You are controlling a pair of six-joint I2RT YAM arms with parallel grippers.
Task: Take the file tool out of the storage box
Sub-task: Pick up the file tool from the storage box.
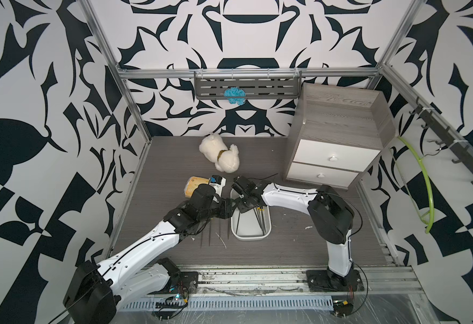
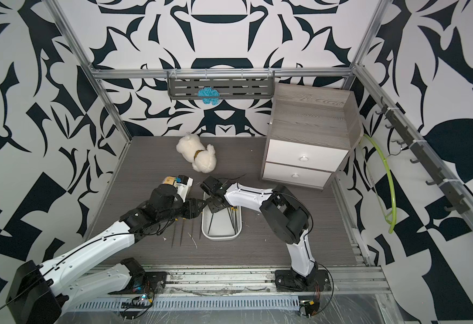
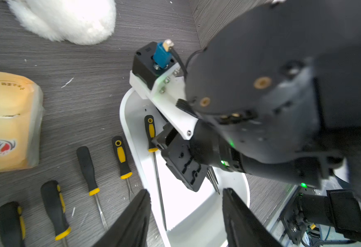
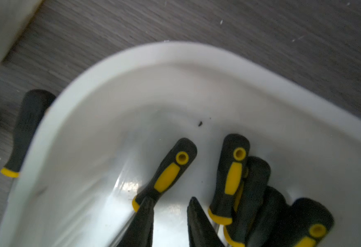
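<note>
White arm shells (image 1: pixel 145 244) with black motor joints (image 1: pixel 332 214).

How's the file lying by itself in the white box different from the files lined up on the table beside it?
The lone file lies inside the storage box; the table files are outside it on the table. The lone file lies apart from the box's other files; the table files sit side by side in a row. Both have black handles with yellow collars and thin metal shafts.
</note>
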